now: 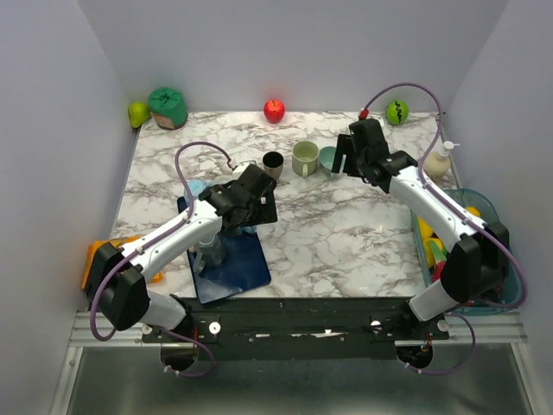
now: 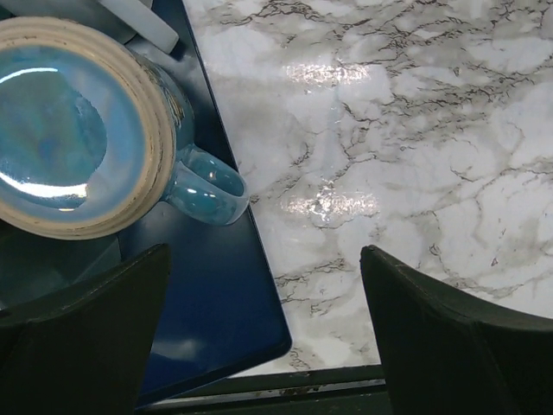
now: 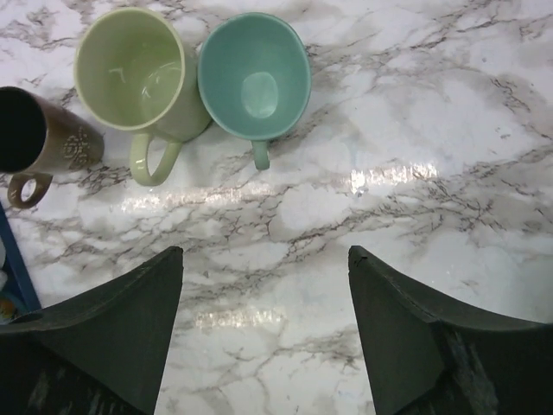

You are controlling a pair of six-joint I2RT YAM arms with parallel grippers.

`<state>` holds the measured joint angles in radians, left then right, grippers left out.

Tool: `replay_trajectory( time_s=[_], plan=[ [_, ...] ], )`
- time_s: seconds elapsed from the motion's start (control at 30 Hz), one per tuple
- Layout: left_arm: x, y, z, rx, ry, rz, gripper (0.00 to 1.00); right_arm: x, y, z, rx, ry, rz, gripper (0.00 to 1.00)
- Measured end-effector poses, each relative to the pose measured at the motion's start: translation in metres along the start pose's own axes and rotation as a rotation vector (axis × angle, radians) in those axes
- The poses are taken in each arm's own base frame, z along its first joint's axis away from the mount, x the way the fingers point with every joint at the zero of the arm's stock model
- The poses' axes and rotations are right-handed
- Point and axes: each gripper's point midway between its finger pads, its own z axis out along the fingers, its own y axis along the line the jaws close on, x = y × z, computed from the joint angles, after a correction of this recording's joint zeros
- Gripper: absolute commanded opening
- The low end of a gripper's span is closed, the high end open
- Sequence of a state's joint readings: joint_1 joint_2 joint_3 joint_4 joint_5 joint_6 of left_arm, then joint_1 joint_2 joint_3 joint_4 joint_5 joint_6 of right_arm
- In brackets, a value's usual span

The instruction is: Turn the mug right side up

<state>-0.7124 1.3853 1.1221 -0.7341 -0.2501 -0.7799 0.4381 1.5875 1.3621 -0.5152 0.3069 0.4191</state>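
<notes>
A teal mug stands upright on the marble table, its mouth up and its handle toward my right gripper. That gripper hovers just on the near side of it, open, with only bare marble between the fingers. My left gripper is open too, over the edge of a dark blue mat. A glossy blue mug with a beige ring rests on that mat, to the left of and beyond the left fingers; neither finger touches it.
A light green mug and a brown mug stand upright left of the teal one. Along the back wall are a red apple, a green apple and a green pouch. A soap bottle and a fruit bin sit at the right.
</notes>
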Motion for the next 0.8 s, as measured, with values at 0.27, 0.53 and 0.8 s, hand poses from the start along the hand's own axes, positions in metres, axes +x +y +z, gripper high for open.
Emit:
replay_trajectory(
  time_s=[0.27, 0.53, 0.8],
  plan=[
    [0.004, 0.011, 0.011, -0.097, -0.015, -0.187, 0.99, 0.021, -0.013, -0.043, -0.035, 0.032, 0.042, 0.84],
    [0.007, 0.026, 0.025, -0.23, -0.053, -0.381, 0.99, 0.033, -0.016, -0.054, -0.053, 0.057, 0.048, 0.84],
    [0.014, 0.043, 0.046, -0.358, -0.069, -0.474, 0.81, 0.04, -0.02, -0.059, -0.056, 0.07, 0.044, 0.84]
  ],
)
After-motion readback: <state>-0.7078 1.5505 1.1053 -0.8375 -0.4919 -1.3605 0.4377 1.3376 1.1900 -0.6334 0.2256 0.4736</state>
